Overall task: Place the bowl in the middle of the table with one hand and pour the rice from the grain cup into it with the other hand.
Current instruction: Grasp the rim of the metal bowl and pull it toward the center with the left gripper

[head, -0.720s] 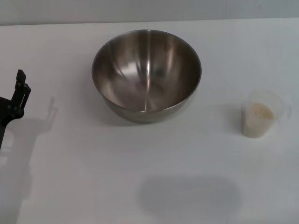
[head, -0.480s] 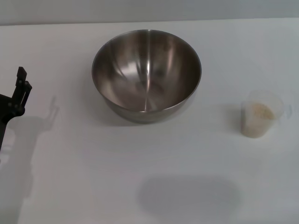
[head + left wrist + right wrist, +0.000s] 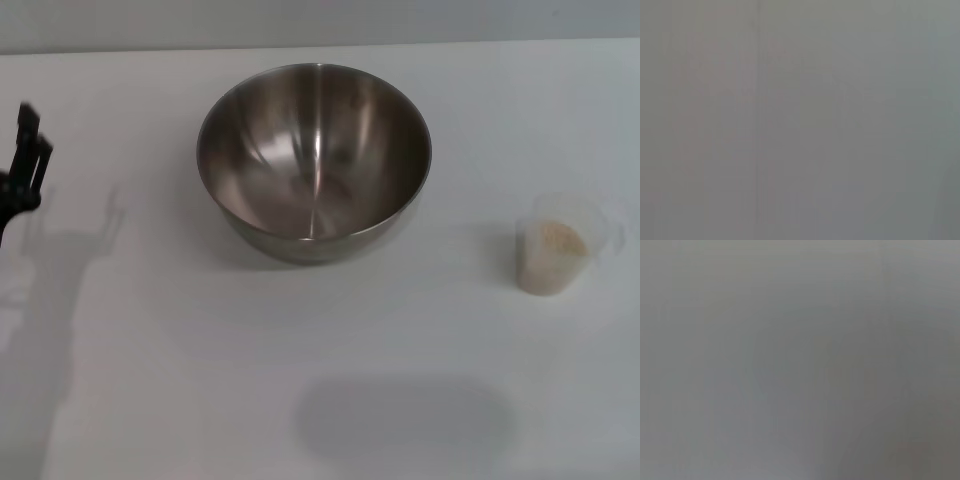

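bowl (image 3: 314, 160): steel, upright, empty, mid-table (image 3: 200, 380) before me | grain cup (image 3: 560, 245): clear, upright, holding rice (image 3: 556, 240), well right

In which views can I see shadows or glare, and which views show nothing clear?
Head view: bright glare streaks inside the shiny steel bowl; soft shadows on the white table, one beside the black left gripper, one near the front edge. Both wrist views: uniform grey, nothing recognisable.

The big bowl (image 3: 314, 160) sits on the desk (image 3: 300, 400) toward 12 o'clock. The small grain cup (image 3: 560, 245) stands well apart from it at 3 o'clock, with bare desk between them. From 4 round to 8 o'clock the desk is open. The left gripper (image 3: 28, 160) hangs at the 9 o'clock edge, well apart from the bowl.
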Robot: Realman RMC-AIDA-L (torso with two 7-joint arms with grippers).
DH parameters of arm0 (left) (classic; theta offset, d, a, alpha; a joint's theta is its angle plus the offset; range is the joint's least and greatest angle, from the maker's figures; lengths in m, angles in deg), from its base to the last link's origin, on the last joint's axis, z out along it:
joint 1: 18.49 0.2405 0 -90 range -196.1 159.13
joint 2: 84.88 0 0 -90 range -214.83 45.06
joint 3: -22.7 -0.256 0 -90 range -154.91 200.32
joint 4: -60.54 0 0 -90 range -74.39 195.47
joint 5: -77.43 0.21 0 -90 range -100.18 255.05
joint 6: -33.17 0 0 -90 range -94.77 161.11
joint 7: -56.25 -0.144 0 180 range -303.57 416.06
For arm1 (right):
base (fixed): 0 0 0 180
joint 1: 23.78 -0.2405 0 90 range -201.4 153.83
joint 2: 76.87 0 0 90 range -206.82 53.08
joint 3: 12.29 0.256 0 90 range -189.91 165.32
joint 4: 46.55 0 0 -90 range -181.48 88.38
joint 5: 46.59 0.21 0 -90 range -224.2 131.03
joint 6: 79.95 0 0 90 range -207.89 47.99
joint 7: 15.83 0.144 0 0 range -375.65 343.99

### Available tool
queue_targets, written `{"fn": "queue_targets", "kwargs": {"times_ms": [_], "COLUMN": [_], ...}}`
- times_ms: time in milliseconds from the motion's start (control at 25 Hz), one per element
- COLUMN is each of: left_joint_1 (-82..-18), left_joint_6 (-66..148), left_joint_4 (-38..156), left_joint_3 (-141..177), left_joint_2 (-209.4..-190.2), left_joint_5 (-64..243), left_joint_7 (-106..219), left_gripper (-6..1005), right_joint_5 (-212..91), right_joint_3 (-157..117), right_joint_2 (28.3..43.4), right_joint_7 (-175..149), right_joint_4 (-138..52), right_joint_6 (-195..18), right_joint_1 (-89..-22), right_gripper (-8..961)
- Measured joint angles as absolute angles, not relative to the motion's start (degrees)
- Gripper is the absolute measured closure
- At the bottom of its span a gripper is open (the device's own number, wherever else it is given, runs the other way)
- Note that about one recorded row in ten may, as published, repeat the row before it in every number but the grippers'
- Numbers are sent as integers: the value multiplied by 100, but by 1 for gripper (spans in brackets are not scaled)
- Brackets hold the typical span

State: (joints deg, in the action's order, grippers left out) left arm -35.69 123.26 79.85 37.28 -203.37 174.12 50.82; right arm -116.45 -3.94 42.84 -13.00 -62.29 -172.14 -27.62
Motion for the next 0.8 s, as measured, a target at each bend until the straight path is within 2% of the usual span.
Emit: {"fn": "queue_targets", "kwargs": {"times_ms": [320, 400, 440, 560, 640, 720, 760, 800], "left_joint_1": [-4305, -4396, -4396, -4305, -4098, -3755, -3362, -3362], "left_joint_6": [11543, 11061, 11061, 10321, 9671, 8796, 7775, 7775], "left_joint_4": [8441, 9276, 9276, 10569, 11337, 12060, 12643, 12643], "left_joint_3": [4056, 4251, 4251, 4636, 5190, 6001, 6870, 6870], "left_joint_2": [-20138, -19820, -19820, -19257, -19030, -18970, -19064, -19064], "left_joint_5": [17416, 17423, 17423, 17573, 17822, 18298, 18903, 18903], "left_joint_7": [4557, 3792, 3792, 3053, 2516, 2004, 1720, 1720], "left_gripper": [216, 216, 216, 216, 216, 216, 216, 216], "right_joint_5": [-11655, -11655, -11655, -11655, -11655, -11655, -11655, -11655], "right_joint_3": [-395, -398, -399, -404, -404, -404, -404, -404], "right_joint_2": [4283, 4283, 4284, 4284, 4284, 4284, 4284, 4284], "right_joint_7": [-1302, -1302, -1302, -1302, -1302, -1301, -1301, -1301], "right_joint_4": [-6228, -6229, -6228, -6229, -6229, -6228, -6229, -6229], "right_joint_6": [-17207, -17208, -17210, -17212, -17203, -17183, -17172, -17172], "right_joint_1": [-2758, -2757, -2756, -2761, -2774, -2790, -2801, -2801], "right_gripper": [136, 136, 136, 135, 135, 135, 135, 135]}}
